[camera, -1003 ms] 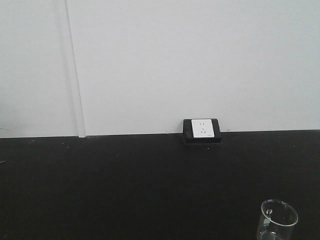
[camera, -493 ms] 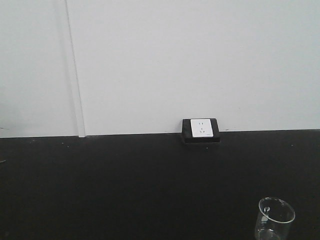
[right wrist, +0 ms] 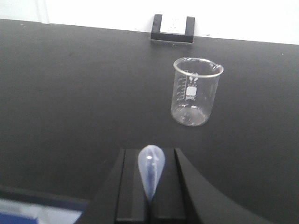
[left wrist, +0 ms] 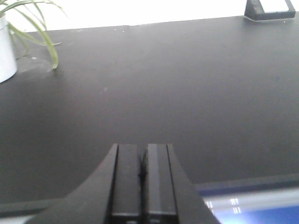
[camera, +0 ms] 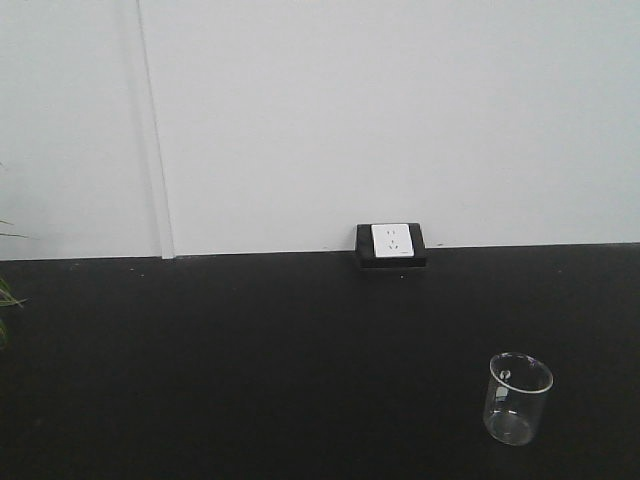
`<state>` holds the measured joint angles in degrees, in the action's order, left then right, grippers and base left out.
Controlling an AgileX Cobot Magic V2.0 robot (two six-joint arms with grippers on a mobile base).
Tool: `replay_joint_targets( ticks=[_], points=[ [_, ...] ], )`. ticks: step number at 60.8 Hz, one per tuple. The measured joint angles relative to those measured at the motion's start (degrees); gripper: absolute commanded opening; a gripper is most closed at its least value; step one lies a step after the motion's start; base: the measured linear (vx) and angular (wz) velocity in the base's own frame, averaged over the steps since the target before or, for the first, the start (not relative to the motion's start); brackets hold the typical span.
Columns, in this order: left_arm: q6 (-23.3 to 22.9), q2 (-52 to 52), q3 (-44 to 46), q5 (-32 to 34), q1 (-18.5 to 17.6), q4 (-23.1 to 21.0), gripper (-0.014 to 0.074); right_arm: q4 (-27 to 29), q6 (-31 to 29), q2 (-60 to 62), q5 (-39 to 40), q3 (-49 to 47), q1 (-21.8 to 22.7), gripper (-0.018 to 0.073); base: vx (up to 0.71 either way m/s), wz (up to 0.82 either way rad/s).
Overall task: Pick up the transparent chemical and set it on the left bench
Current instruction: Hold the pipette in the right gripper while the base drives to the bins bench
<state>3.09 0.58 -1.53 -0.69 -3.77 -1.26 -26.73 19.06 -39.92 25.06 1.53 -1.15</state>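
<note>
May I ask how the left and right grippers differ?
The left gripper has fingers shut on nothing; the right gripper clamps a translucent whitish plastic pipette. A clear glass beaker stands before the right gripper, none before the left gripper. Both face the black bench.

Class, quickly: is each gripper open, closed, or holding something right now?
Left gripper: closed, nothing between its fingers.
Right gripper: closed on the bulb of the pipette.

Matte black bench (camera: pixel 250 370), clear glass beaker (right wrist: pixel 195 91), translucent plastic pipette (right wrist: pixel 150 170)
</note>
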Motion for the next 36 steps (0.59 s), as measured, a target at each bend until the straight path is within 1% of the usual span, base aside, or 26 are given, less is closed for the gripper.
replay_joint_targets(
  ticks=[16,36],
  points=[
    [0.0,0.0,0.0,0.0,0.0,0.0,-0.0004,0.0,0.0,0.0,0.0,0.0,0.0,-0.0001,-0.28,0.08],
    [0.0,0.0,0.0,0.0,0.0,0.0,-0.0004,0.0,0.0,0.0,0.0,0.0,0.0,-0.0001,-0.35,0.07]
  ],
)
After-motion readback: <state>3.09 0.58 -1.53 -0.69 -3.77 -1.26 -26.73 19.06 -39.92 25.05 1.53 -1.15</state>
